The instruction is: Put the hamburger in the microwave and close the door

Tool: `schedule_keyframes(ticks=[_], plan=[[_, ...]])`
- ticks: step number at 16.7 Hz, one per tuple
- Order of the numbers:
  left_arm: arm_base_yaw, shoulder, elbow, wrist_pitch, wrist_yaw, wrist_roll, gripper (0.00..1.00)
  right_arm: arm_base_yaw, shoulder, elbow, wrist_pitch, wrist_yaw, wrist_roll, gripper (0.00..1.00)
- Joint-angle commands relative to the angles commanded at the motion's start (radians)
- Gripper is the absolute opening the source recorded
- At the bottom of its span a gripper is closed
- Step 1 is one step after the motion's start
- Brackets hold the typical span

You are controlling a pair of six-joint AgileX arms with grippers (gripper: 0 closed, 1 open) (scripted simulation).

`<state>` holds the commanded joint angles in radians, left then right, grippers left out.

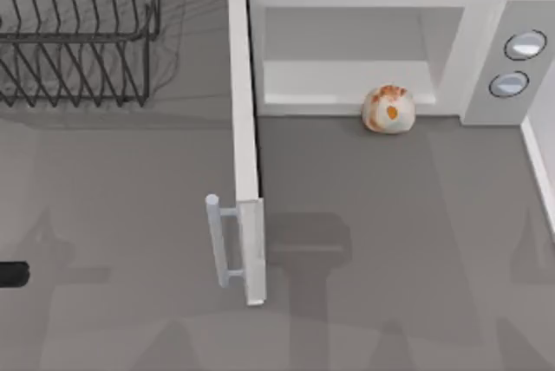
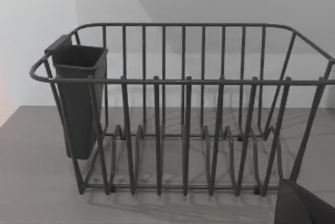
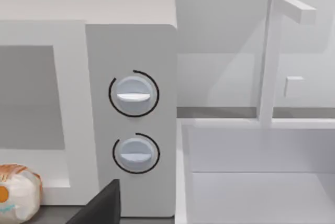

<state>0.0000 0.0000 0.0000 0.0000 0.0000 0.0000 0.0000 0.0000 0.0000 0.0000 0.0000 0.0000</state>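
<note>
Top view first: the hamburger (image 1: 388,109) sits on the grey table (image 1: 390,241) right at the front lip of the microwave (image 1: 373,50), touching or just shy of the cavity's floor edge, toward the knob side. It's a roundish, lumpy cream-white blob with orange-brown blotches, no clear long axis, no obvious facing. In the right wrist view the hamburger (image 3: 18,192) peeks in beside the grey panel, whose two round bluish-white knobs (image 3: 133,96) stack one above the other, each with a flat bar grip lying level. The microwave is a smooth white box with a light grey cavity, open. The door (image 1: 245,146) stands swung wide, a flat slab edge-on, running straight out from the cavity's left side toward the table's near edge; its pale cylindrical handle (image 1: 216,241) on two short posts faces left. A black wire rack (image 1: 78,33) stands far left, thin bars, with a dark cup (image 2: 78,98) hung on one end. A dark piece of the left arm (image 1: 13,274) lies at the left edge. Whether either claw is open or closed, I cannot tell.
</note>
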Motion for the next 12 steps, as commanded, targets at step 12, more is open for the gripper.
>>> schedule_keyframes(ticks=[12], plan=[[-0.315,0.078,0.094,-0.021,-0.313,0.001,0.0,0.0,0.0,0.0,0.0,0.0,0.0,1.0]])
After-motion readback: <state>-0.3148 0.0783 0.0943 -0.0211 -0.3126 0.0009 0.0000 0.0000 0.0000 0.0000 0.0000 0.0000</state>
